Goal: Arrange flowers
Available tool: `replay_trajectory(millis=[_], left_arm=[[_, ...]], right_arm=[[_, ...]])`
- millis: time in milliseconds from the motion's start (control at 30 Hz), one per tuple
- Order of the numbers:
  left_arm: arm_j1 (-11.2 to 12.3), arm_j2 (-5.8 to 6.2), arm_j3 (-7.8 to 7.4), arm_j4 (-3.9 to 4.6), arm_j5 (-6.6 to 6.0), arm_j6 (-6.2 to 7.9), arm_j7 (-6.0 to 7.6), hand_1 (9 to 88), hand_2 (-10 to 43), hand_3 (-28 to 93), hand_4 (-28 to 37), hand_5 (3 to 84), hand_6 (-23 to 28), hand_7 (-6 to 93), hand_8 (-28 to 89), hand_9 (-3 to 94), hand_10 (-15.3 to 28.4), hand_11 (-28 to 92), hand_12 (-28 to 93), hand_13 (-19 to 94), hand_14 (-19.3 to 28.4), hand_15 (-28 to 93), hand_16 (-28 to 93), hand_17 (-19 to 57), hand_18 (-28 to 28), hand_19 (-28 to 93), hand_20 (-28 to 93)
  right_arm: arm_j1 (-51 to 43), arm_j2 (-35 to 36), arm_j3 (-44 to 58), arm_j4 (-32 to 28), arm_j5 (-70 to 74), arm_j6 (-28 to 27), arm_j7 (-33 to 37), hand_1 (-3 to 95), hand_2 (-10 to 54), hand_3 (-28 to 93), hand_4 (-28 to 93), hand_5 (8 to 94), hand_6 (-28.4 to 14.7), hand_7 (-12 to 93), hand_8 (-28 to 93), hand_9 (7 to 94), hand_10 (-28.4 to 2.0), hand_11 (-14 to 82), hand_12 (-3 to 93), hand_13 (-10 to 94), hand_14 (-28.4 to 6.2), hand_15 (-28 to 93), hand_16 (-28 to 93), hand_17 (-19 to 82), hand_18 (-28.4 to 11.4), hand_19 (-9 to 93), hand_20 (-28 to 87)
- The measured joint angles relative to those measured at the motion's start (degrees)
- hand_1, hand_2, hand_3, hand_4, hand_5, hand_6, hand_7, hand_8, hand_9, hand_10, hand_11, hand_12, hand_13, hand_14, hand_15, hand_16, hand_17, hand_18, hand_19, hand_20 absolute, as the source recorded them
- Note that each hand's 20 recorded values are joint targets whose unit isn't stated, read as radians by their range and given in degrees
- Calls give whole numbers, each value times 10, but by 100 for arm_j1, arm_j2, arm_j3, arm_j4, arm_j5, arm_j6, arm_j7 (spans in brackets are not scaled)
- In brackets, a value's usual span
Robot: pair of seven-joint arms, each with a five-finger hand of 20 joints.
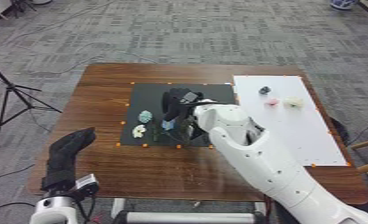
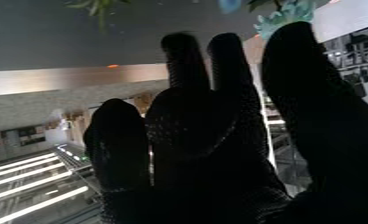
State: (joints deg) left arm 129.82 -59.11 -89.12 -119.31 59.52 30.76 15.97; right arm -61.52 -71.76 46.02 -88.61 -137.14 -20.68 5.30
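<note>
Fingers (image 2: 187, 60) of the right hand (image 1: 174, 101) seen bent and parted, nothing clasped between them. Hand held low over the dark mat (image 1: 147, 94), presumably so that a flower can be set down or nudged without its neighbours being knocked.

Teal flower (image 1: 145, 116) lies on the mat, near the fingers, on their left side in the head view; in the wrist view it is seen just past one fingertip. Whether it is touched cannot be told. Blue flower (image 1: 168, 124) lies nearer the robot than the fingers, close to them. White flower (image 1: 139, 131) is set nearer the robot than the teal one, farther from the fingers. Green leaves (image 2: 96, 7) are seen ahead of the fingertips; their flower cannot be told.

Well to the right of the fingers, on the white sheet (image 1: 296, 135): dark flower (image 1: 265, 90), pink flower (image 1: 272, 101), cream flower (image 1: 293, 101). Probably kept apart there as stock to be drawn from, gaps left for easy grasping. Task judged partly done.

Left hand (image 1: 67, 150) held out bent-fingered, empty, off the mat's left side, likely so that the working space is not crossed.
</note>
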Motion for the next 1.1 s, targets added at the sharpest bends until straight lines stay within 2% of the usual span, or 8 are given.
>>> replay_trajectory(millis=[233,333,400,467,533,700,867,1100], left_arm=[[8,0,-9,-6,8,-12,-5,307,11,683,-247,531,-2,210,-100,514,137,249,136,401,166,230,5,36,131,155,173],[46,0,-33,-16,4,-11,14,307,11,683,-247,531,-3,211,-100,514,136,249,136,401,166,229,5,36,132,155,173],[82,0,-51,-25,2,-8,20,306,10,684,-246,532,-3,211,-100,514,136,249,136,401,166,229,5,36,132,155,173],[123,-1,-67,-39,-2,-4,26,307,11,682,-246,532,-3,211,-100,514,136,249,136,400,166,229,5,36,131,155,173],[159,-7,-76,-51,-4,-3,32,307,11,682,-246,533,-3,212,-100,514,136,249,136,400,166,229,5,36,132,154,173],[218,-11,-81,-71,-4,-1,38,309,12,680,-246,532,-3,212,-100,514,136,249,136,400,166,229,6,36,132,155,173],[217,-26,-72,-72,-1,-1,40,308,12,680,-244,532,-3,211,-100,513,137,249,136,400,167,229,6,36,132,155,173],[217,-48,-65,-73,3,-5,41,307,12,680,-245,533,-3,211,-100,514,137,248,135,400,166,229,6,36,132,155,173]], right_arm=[[-94,319,219,-457,-8,38,-1,379,-95,662,-169,532,-16,136,-65,585,-141,84,161,832,-40,591,351,556,-152,932,554],[-261,650,465,-782,11,695,44,360,-95,668,-180,493,-27,121,-54,554,-146,80,183,801,-52,603,349,529,-157,931,543],[-336,905,626,-813,67,1295,152,336,-95,673,-195,434,-37,115,-47,479,-160,66,197,756,-68,612,342,500,-172,927,529],[-399,1170,841,-759,113,1637,321,323,-95,672,-198,411,-41,112,-46,459,-164,62,202,747,-72,614,340,492,-177,926,523],[-460,1402,1148,-631,126,1586,471,317,-95,669,-202,406,-43,110,-45,451,-166,60,205,743,-75,617,340,488,-181,926,520],[-448,1866,1626,81,43,847,571,329,-95,664,-211,420,-36,120,-45,467,-163,62,208,741,-82,635,337,488,-180,928,511],[-382,1996,1631,804,-136,859,656,370,-95,671,-210,455,-22,145,-54,509,-154,73,210,749,-78,647,330,499,-176,931,511],[-560,2037,1639,775,-223,1048,706,412,-95,677,-210,517,-13,183,-69,567,-142,113,211,769,-67,651,325,514,-169,932,521]])
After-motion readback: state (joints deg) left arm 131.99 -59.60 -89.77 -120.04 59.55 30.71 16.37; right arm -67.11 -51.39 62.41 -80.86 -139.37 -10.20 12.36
